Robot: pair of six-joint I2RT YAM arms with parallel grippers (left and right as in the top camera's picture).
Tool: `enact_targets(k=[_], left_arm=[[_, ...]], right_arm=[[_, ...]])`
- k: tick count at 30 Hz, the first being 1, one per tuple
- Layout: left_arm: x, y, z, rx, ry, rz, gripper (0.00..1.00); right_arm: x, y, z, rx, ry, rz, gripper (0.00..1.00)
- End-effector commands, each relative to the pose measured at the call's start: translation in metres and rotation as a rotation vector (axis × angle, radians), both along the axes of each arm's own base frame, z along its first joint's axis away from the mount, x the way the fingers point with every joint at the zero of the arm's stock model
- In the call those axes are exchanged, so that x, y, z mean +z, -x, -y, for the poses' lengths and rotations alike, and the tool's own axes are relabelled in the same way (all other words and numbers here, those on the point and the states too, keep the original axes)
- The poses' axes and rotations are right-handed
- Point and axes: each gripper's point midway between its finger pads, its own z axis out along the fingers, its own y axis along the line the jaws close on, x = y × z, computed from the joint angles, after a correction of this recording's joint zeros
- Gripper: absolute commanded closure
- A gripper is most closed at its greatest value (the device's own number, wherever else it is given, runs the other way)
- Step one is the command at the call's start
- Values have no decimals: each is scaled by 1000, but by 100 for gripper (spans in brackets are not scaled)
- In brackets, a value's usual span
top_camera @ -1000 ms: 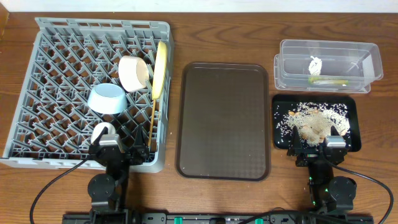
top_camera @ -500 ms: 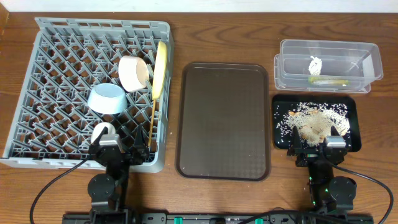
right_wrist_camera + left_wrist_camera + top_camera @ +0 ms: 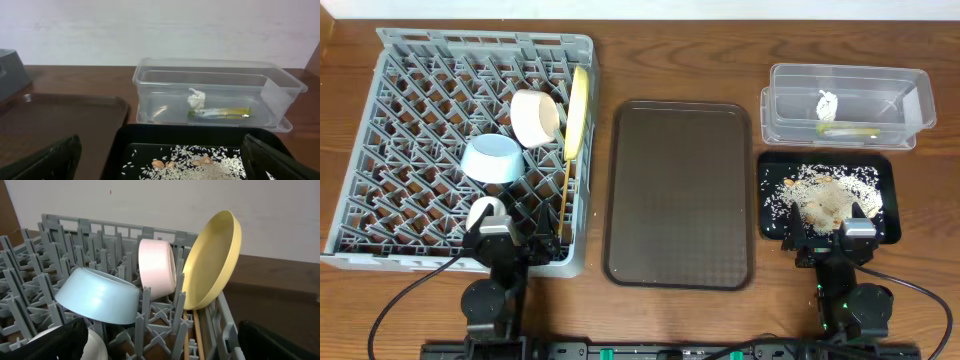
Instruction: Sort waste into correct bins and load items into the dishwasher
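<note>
The grey dish rack (image 3: 380, 120) holds the yellow plate (image 3: 578, 112) on edge, the cream-white bowl (image 3: 534, 116), the light blue bowl (image 3: 490, 159), the white cup (image 3: 483, 211) and the chopsticks (image 3: 563, 200). The plate (image 3: 212, 262), both bowls (image 3: 100, 296) (image 3: 156, 269) and the chopsticks (image 3: 196, 335) show in the left wrist view. The clear tub (image 3: 845, 105) holds the tissue (image 3: 826, 103) and the wrapper (image 3: 845, 129). The black tray (image 3: 772, 170) holds the food scraps (image 3: 825, 195). My left gripper (image 3: 510, 240) is open at the rack's near edge. My right gripper (image 3: 832, 238) is open at the black tray's near edge.
A brown serving tray (image 3: 680, 195) lies between the rack and the bins. The tub (image 3: 220, 95) and the black tray (image 3: 150, 137) also show in the right wrist view. Cables run along the table's front edge.
</note>
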Motion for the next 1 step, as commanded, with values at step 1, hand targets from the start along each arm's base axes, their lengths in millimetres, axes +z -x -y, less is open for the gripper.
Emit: enact_targets(k=[1], left_arm=[[-15, 1, -2, 6, -15, -47, 3]], right_arm=[[0, 0, -4, 17, 18, 0, 1]])
